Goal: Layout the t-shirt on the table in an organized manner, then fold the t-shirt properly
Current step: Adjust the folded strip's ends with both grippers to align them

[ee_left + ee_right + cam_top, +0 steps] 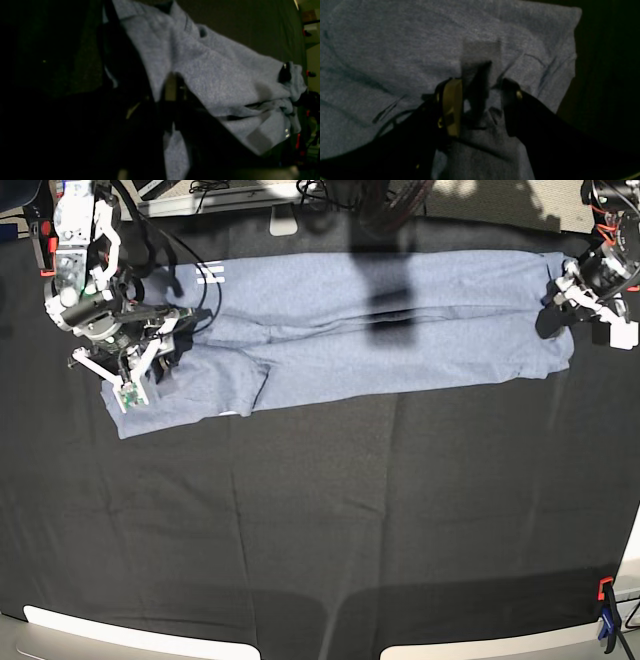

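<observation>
The light blue-grey t-shirt (330, 360) lies as a long folded band across the far part of the black table (350, 530). My left gripper (553, 315) is at the shirt's right end. In the left wrist view its dark fingers (172, 100) stand close together, pinching a fold of the t-shirt (212, 75). My right gripper (130, 385) is over the shirt's left end. The right wrist view shows that gripper (480, 105) open, its fingers apart, straddling a raised ridge of the t-shirt (395, 50).
An orange and blue clamp (605, 610) sits at the table's near right edge. Cables and equipment crowd the far edge (300, 200). An overhead shadow (390, 310) crosses the shirt's middle. Black cloth stretches wide in front of the shirt.
</observation>
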You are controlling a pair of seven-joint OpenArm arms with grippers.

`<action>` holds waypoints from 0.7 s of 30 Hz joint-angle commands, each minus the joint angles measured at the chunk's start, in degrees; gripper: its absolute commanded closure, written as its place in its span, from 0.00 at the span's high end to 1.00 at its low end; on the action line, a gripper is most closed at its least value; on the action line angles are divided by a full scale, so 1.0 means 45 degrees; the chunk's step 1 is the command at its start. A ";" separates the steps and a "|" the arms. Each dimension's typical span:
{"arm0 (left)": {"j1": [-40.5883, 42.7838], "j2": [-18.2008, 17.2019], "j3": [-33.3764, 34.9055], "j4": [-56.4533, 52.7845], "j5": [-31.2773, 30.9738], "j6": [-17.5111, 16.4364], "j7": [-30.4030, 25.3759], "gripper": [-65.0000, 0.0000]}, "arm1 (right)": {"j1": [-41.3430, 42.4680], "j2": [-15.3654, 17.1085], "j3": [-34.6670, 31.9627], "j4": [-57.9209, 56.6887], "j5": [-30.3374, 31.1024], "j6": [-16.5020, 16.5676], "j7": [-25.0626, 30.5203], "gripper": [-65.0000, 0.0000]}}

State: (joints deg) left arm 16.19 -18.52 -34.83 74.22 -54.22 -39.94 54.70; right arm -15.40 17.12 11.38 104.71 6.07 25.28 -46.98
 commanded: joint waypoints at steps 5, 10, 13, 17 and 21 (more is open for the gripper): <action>0.0010 -0.0199 -0.0005 0.0083 0.0641 -0.0013 0.0005 0.00 | 0.0107 0.0146 0.0087 0.0233 0.0083 -0.0053 0.0389 0.40; -0.0005 -0.0763 -0.0015 0.0087 0.1501 -0.0013 -0.1851 0.00 | 0.0228 0.0141 0.0087 0.0233 0.0087 -0.0058 0.0670 0.40; -0.0034 -0.1336 -0.0015 0.0087 0.1506 -0.0013 -0.2093 0.00 | 0.0461 0.0141 0.0087 0.0233 0.0092 -0.0058 0.0665 0.40; -0.0029 -0.1914 -0.0015 0.0083 0.1515 -0.0013 -0.1846 0.00 | 0.0719 0.0141 0.0087 0.0233 0.0097 -0.0058 0.0636 0.40; -0.0029 -0.2103 -0.0015 0.0083 0.1511 -0.0013 -0.1710 0.19 | 0.0782 0.0141 0.0087 0.0233 0.0097 -0.0058 0.0622 0.40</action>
State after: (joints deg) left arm 16.19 -26.44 -34.46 73.97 -46.70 -40.12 47.99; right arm -12.53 17.12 11.38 104.71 6.11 25.30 -45.08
